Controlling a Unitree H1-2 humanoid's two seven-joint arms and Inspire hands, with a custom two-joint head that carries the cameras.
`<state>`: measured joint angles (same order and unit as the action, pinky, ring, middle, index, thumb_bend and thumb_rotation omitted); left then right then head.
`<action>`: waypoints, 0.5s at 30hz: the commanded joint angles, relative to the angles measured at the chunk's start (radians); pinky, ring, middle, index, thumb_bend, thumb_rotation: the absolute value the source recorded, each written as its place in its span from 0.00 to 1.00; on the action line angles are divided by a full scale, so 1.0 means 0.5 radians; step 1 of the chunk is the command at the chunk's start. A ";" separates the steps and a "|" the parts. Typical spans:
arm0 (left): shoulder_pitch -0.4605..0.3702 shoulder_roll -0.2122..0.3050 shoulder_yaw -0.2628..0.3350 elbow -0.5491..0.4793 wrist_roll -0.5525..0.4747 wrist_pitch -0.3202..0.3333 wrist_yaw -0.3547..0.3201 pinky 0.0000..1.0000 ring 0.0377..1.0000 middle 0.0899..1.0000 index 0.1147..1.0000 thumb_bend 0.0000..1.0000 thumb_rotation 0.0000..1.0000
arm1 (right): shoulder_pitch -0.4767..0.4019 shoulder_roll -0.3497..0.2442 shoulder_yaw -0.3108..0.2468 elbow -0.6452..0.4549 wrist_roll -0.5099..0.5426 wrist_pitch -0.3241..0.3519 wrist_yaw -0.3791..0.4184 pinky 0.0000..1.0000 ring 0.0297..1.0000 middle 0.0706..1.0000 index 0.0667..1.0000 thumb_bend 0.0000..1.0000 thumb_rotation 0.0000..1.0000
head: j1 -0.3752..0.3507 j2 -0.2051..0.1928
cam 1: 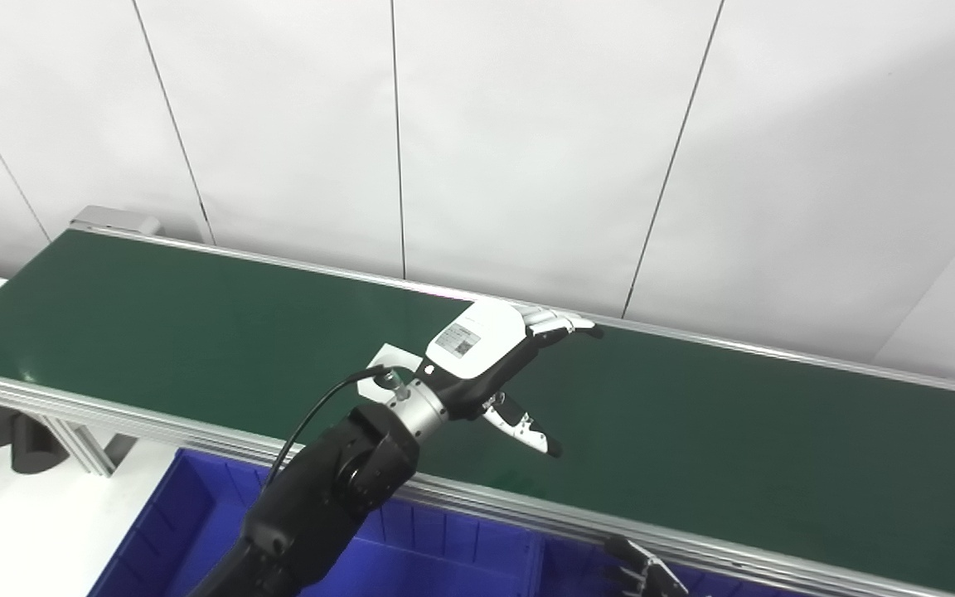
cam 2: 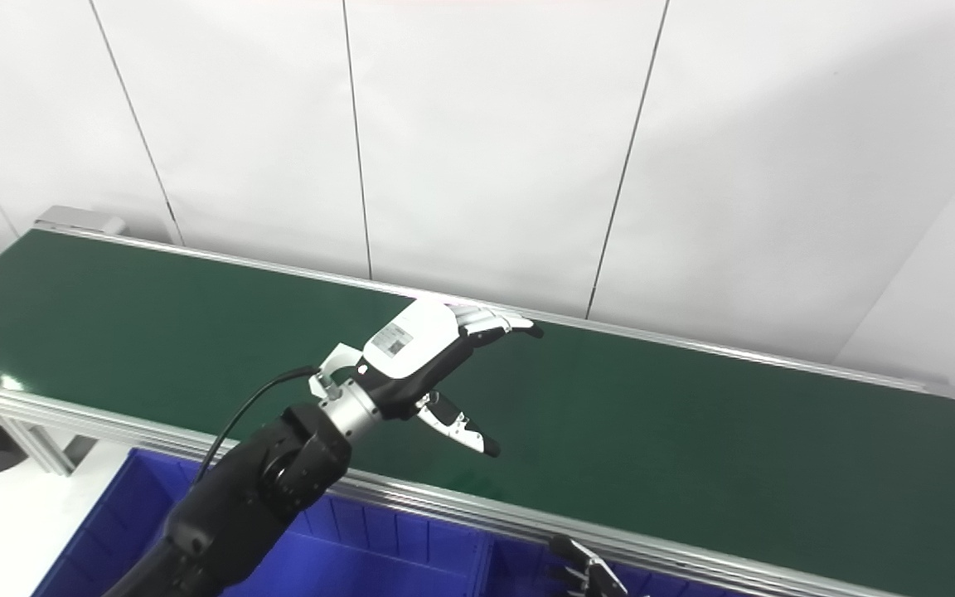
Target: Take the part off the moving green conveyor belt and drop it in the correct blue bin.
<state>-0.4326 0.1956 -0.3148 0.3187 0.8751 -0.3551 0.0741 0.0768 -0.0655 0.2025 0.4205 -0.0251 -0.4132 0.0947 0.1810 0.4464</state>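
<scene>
The green conveyor belt runs from the left to the far right. My left hand hovers over the middle of the belt, open, with its fingers stretched to the right and its thumb pointing down-right. It holds nothing. A small white part lies on the belt just behind the left wrist and is mostly hidden by it; it also shows in the right eye view. Only the white-and-black fingers of my right hand show at the bottom edge, below the belt's near rail.
A blue bin with ribbed walls and an inner divider stands below the belt's near aluminium rail. A white wall rises right behind the belt. A white table surface lies at the lower left.
</scene>
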 commanded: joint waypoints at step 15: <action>-0.372 -0.008 -0.223 0.462 0.083 0.280 0.032 0.74 0.82 0.85 0.83 0.99 0.27 | 0.003 0.062 0.013 -0.070 0.006 -0.113 -0.009 0.66 0.77 0.89 0.77 0.88 0.21 | -0.043 0.016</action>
<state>-0.5543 0.1908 -0.4255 0.5551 0.9205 -0.2192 0.0800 0.0887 -0.0476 0.2047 0.4179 -0.0228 -0.4133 0.0929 0.1595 0.4541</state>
